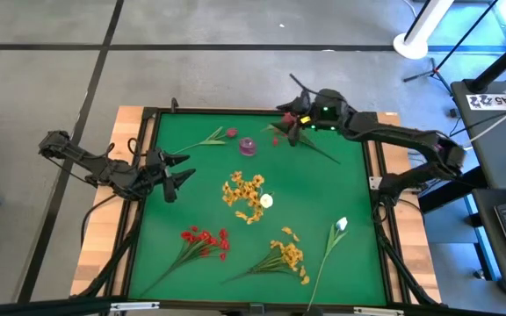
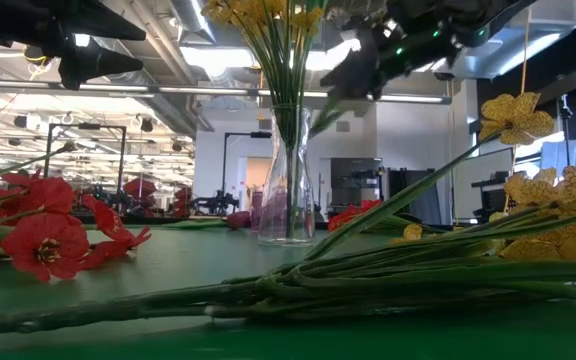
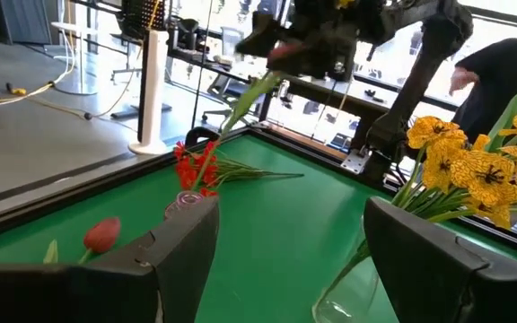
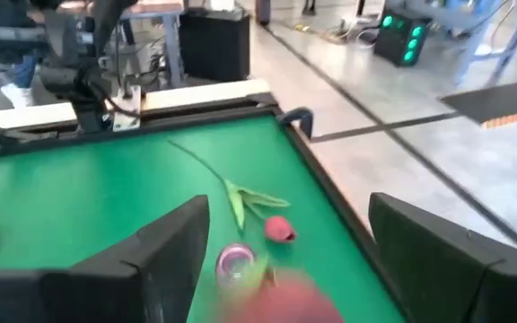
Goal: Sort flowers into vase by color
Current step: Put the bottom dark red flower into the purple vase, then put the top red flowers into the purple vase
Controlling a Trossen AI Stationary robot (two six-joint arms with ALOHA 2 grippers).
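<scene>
1. Green table point(image 1: 314, 206), flowers scattered: red cluster point(image 1: 205, 240) near front left, yellow-orange cluster point(image 1: 286, 254) front centre, white tulip point(image 1: 340, 225) front right, maroon bud point(image 1: 229, 133) at the far side, stem lying flat.
2. Clear vase point(image 2: 286, 180) at table centre, already holding yellow blooms point(image 1: 244, 191). A second small pinkish vase mouth point(image 1: 249, 146) sits farther back, near the maroon bud.
3. Right gripper point(image 1: 295, 123) high over the far side, beside a red spray point(image 1: 281, 133) with a long stem; fingers spread wide, nothing pinched between them. Reads as a release step, red flower going toward the pinkish vase; whether the stem sits in it, cannot tell.
4. Left gripper point(image 1: 176, 171) waits at the left edge, fingers spread, empty.
5. Next: pick another loose stem, pinch low, lift upright, match it to its colour's vase.
</scene>
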